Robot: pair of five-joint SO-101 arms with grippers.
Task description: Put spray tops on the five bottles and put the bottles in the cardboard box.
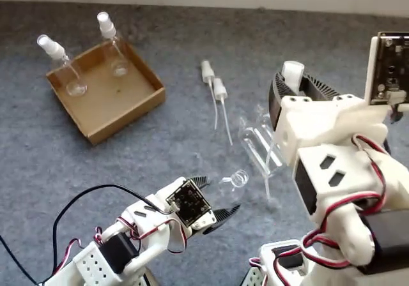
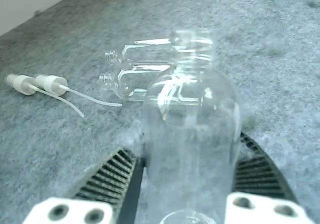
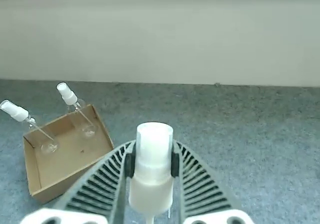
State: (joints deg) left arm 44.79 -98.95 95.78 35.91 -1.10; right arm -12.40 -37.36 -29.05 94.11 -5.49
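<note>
L tool (image 1: 217, 195) clamps clear bottle (image 2: 190, 134); R tool (image 3: 152, 146) pinches spray top (image 3: 154, 134), raised off table (image 1: 192, 43).

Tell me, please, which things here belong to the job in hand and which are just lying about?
Job: cardboard box; two capped bottles standing in it; open bottle in the left end effector; spray top in the right end effector; two lying bottles; two loose spray tops.
Lying about: black cable by the left arm; grey mat.

No readable text, label, number or sign appears anywhere.
</note>
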